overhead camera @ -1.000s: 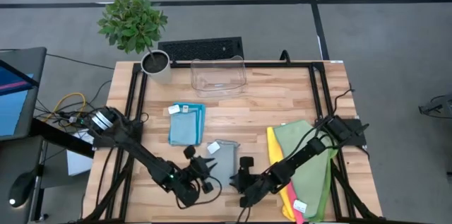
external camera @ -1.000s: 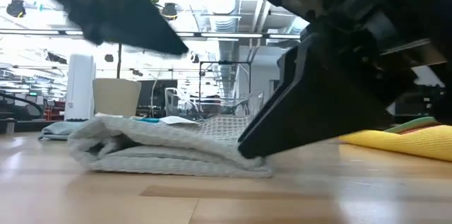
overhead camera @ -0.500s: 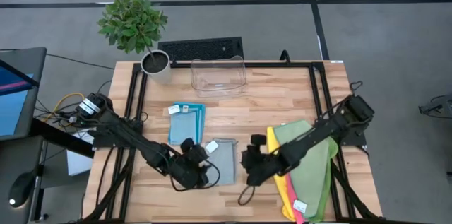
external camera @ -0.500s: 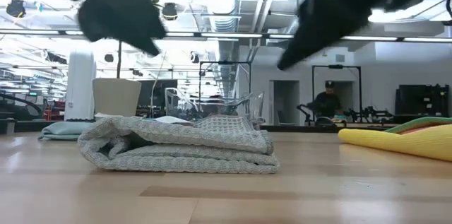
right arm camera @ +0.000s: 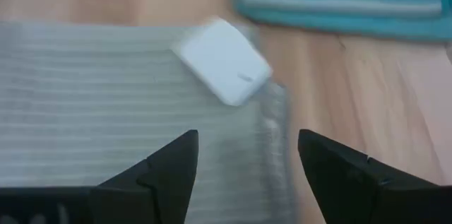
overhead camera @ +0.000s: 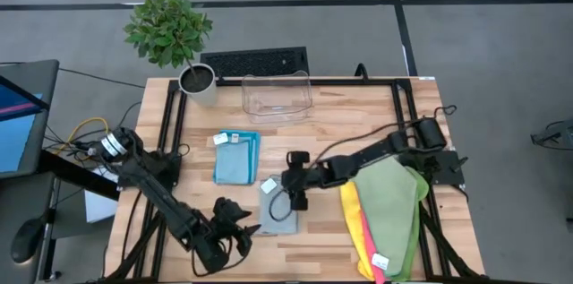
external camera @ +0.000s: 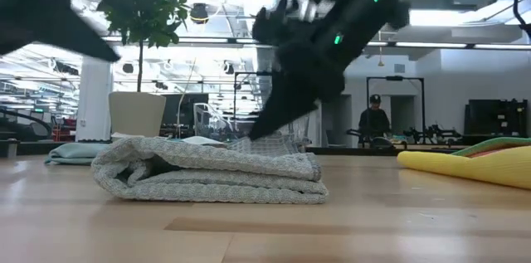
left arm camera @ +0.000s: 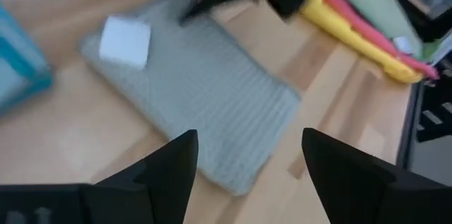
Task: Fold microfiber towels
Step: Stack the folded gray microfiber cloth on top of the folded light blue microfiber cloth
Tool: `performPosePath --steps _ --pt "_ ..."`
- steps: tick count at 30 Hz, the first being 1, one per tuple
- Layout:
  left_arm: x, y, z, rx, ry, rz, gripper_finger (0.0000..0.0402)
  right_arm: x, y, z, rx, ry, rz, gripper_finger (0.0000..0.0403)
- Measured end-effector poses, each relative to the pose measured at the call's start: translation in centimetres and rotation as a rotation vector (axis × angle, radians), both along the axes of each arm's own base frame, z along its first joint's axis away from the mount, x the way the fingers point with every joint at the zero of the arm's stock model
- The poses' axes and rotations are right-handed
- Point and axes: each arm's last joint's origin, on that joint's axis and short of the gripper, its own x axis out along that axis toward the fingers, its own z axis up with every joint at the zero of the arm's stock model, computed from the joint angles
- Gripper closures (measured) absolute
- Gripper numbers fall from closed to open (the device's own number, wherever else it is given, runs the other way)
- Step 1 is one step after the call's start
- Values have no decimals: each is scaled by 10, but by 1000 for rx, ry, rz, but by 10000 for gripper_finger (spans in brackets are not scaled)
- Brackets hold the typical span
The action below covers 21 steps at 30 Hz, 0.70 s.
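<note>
A grey microfiber towel lies folded on the table near the front edge, its white tag at the far left corner. My right gripper is open just over the towel's far right part. In the right wrist view its fingers straddle the grey cloth beside the tag. Whether it touches the cloth I cannot tell. My left gripper is open and empty at the towel's near left side. Its wrist view looks down on the towel.
A folded light blue and teal stack lies left of centre. A pile of yellow, pink and green towels lies at the right. A clear plastic bin and a potted plant stand at the far edge. A person stands far behind the table.
My right gripper has risen off the grey towel's near right end and gone toward the far edge and leftward, over the towel's far part. My left gripper has drawn back a little toward the table's left. The towel stays folded in place.
</note>
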Motion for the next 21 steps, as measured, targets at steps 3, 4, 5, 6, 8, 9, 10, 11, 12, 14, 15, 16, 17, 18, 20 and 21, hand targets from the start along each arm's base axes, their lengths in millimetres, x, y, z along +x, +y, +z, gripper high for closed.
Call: performPosePath --steps 3,4,5,6,8,9,10,11,12,14,15,16,17,18,20,21 --pt "1 -6 -20 2 22 30 154 4 -15 -8 48 27 1 132" --pt "2 -7 -27 3 28 37 154 5 -19 -13 66 49 4 132" --pt "3 -8 -33 3 35 42 154 4 -23 -17 77 74 4 132" --pt "5 -8 -39 7 47 47 154 4 -25 -21 87 87 4 132" --pt "7 -8 -50 15 66 61 154 6 -27 -25 106 96 10 132" --pt "8 -8 -54 15 69 67 154 6 -28 -25 112 102 11 132" --pt "8 -8 -57 16 76 70 154 6 -29 -25 121 105 11 132" --pt "9 -8 -59 13 82 69 154 6 -28 -30 124 113 12 132" --pt "11 -8 -60 7 78 71 154 7 -25 -33 126 114 10 132" --pt "12 -8 -60 2 76 65 154 6 -20 -33 120 110 10 136" --pt "12 -9 -60 1 73 64 154 6 -17 -35 115 115 14 142" --pt "12 -9 -60 1 68 65 154 6 -14 -40 113 121 19 149" --pt "12 -9 -60 1 66 65 154 8 -10 -42 113 110 26 158" --pt "12 -9 -60 1 65 65 154 8 -7 -43 102 105 26 168" --pt "13 -9 -60 -2 62 65 154 7 -3 -46 86 110 27 193" --pt "13 -9 -60 -1 63 63 154 7 -1 -47 83 109 29 208"
